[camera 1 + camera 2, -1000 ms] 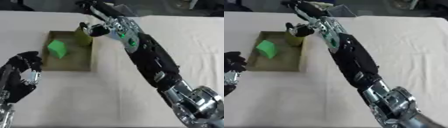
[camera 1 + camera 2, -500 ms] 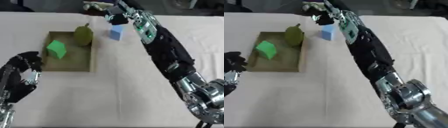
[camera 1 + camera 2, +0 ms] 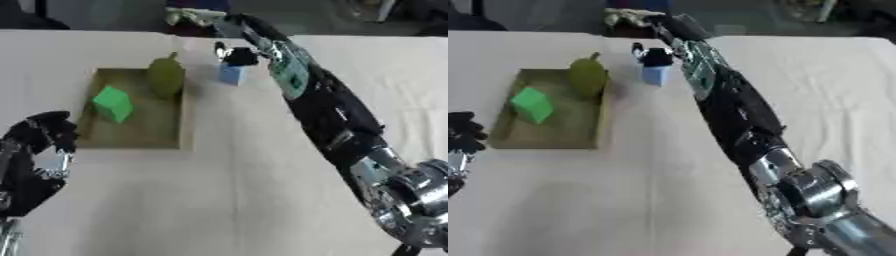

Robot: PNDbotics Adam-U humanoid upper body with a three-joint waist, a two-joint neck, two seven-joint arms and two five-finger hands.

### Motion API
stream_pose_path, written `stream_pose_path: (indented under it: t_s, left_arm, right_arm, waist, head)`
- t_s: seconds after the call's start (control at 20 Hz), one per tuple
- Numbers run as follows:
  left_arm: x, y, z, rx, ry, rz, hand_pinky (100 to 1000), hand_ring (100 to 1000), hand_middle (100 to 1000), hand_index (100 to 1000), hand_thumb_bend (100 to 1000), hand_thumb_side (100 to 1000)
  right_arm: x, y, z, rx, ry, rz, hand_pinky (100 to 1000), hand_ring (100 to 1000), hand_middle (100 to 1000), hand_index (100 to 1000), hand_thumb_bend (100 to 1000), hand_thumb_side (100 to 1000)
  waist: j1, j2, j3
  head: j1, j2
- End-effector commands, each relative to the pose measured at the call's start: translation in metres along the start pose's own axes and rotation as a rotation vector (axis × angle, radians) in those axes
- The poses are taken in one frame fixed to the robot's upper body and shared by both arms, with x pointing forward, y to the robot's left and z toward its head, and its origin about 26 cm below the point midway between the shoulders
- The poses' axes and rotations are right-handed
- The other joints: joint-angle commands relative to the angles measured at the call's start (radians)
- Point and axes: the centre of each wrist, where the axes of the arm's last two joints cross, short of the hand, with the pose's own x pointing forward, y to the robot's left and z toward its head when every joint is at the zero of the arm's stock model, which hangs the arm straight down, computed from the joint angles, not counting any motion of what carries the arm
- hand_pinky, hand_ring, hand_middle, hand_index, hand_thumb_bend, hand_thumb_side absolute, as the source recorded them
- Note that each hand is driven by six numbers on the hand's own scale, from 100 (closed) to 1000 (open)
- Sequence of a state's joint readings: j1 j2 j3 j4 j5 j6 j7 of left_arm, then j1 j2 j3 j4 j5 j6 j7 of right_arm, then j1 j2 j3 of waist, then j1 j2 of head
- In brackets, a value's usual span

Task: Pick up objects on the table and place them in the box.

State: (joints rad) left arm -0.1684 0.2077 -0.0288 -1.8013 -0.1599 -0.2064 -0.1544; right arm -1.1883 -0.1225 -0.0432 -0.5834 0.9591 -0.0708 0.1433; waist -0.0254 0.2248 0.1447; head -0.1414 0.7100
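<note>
Your blue block (image 3: pixel 232 75) is sitting on the table (image 3: pixel 262 190) just beside the box (image 3: pixel 184 120). Your right hand (image 3: pixel 236 54) is curling its fingers around the block's top. The box is holding 2 things: a green pear (image 3: pixel 165 76), stem up, and a green cube (image 3: pixel 113 103). Your left hand (image 3: pixel 39 145) is idling, curled, at lower left.

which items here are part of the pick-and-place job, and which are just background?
Job:
box
green block, in the box
pear-shaped green object, in the box at its far right side
blue block, on the table right of the box
right hand, just above the blue block

Background:
left hand, idle at lower left
white tablecloth
</note>
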Motion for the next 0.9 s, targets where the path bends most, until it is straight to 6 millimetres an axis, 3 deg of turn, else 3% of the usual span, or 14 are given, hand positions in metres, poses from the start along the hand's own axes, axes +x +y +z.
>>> stream_pose_path:
  t_s: [0.05, 0.5, 0.9]
  left_arm:
    - [0.008, 0.005, -0.005, 0.001, -0.037, -0.016, 552, 609, 591, 776, 100, 366]
    - [0.009, 0.005, -0.007, -0.003, -0.045, -0.019, 552, 609, 589, 777, 100, 365]
    - [0.009, 0.004, -0.007, -0.003, -0.047, -0.016, 552, 608, 588, 777, 100, 366]
  right_arm:
    - [-0.009, -0.018, 0.0, -0.033, 0.041, 0.027, 1000, 1000, 971, 994, 100, 532]
    - [-0.032, -0.014, 0.005, -0.051, 0.149, 0.058, 1000, 1000, 979, 999, 100, 531]
    - [-0.019, 0.003, 0.001, -0.008, 0.142, 0.047, 1000, 1000, 964, 997, 100, 623]
  waist:
    - [0.006, -0.013, 0.005]
    - [0.005, 0.001, 0.021]
    - [0.009, 0.006, 0.019]
  head:
    - [-0.01, -0.017]
    - [-0.035, -0.026]
    - [-0.035, -0.027]
